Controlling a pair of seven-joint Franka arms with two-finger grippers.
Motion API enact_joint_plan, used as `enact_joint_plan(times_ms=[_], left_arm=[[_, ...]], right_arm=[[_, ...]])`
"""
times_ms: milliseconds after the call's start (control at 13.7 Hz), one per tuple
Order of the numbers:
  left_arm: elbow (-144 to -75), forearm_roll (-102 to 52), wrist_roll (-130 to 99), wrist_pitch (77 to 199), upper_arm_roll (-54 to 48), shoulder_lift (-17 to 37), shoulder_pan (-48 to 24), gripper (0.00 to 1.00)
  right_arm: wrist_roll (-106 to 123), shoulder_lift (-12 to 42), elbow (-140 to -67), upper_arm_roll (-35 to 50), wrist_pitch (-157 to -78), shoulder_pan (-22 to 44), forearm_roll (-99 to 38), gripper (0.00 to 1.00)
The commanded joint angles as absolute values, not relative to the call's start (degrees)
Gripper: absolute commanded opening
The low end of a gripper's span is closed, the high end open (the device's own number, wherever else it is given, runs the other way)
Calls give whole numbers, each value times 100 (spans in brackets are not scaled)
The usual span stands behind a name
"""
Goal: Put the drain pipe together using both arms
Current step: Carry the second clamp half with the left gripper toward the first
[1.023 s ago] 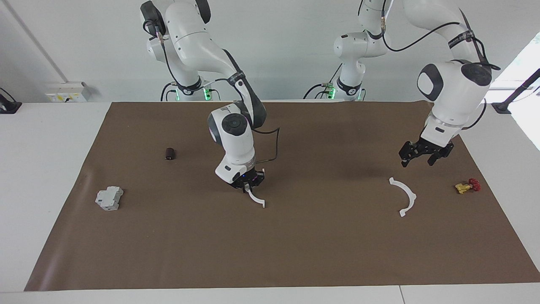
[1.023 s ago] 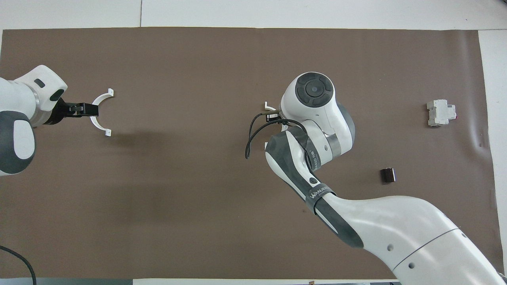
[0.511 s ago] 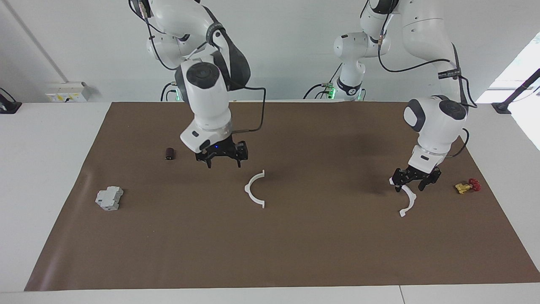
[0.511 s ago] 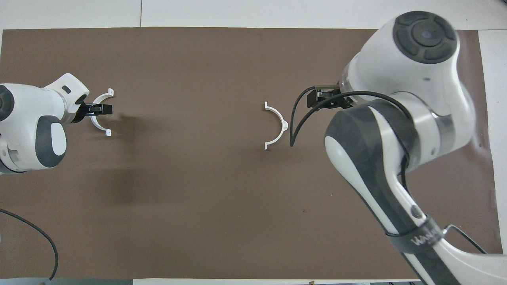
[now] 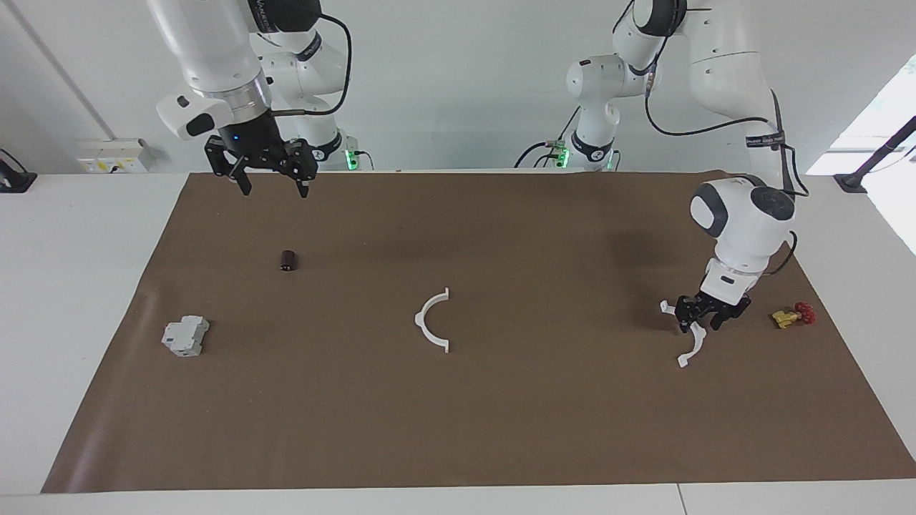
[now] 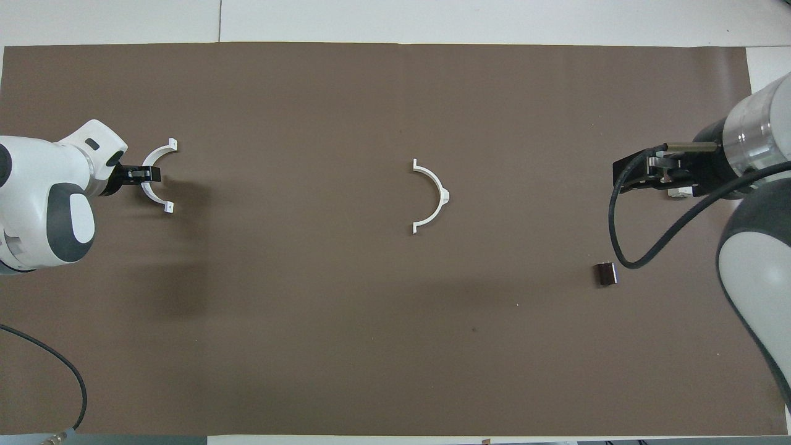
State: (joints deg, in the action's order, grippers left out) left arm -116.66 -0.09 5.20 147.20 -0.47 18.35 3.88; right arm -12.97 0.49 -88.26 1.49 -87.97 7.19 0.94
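One white half-ring piece [image 5: 431, 323] of the drain pipe lies on the middle of the brown mat and also shows in the overhead view [image 6: 434, 196]. The second half-ring piece [image 5: 691, 345] lies toward the left arm's end of the mat [image 6: 154, 183]. My left gripper [image 5: 703, 320] is down at this piece, open, with its fingers on either side of the arc [image 6: 143, 175]. The piece still rests on the mat. My right gripper [image 5: 263, 175] is open and empty, raised high over the right arm's end of the mat [image 6: 642, 173].
A small dark cylinder [image 5: 288, 260] lies toward the right arm's end [image 6: 605, 274]. A grey blocky part [image 5: 185, 336] lies farther from the robots than the cylinder. A small red and yellow part [image 5: 793, 315] lies beside the left gripper. The brown mat [image 5: 501, 429] covers the table.
My right gripper let go of the middle half-ring and rose away toward its own end. My left gripper came down from above onto the second half-ring.
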Motion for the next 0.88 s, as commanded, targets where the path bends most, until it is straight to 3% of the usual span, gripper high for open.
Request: enact_joint_plan(times_ms=[0, 438, 658, 804], left_arm=[[-11769, -9, 589, 14950, -44, 1802, 396, 0], [-11533, -9, 501, 14312, -44, 1460, 194, 0], [-10699, 0, -128, 13063, -35, 1450, -306, 0], [-10495, 655, -1198, 12929, -35, 1485, -929, 0]], right_arm=[[-1012, -27, -9026, 254, -8859, 476, 149, 100], [-853, -18, -9053, 369, -8824, 211, 114, 100], [-800, 52, -8913, 273, -8640, 185, 106, 100], [-590, 62, -8903, 264, -8648, 89, 71, 100]])
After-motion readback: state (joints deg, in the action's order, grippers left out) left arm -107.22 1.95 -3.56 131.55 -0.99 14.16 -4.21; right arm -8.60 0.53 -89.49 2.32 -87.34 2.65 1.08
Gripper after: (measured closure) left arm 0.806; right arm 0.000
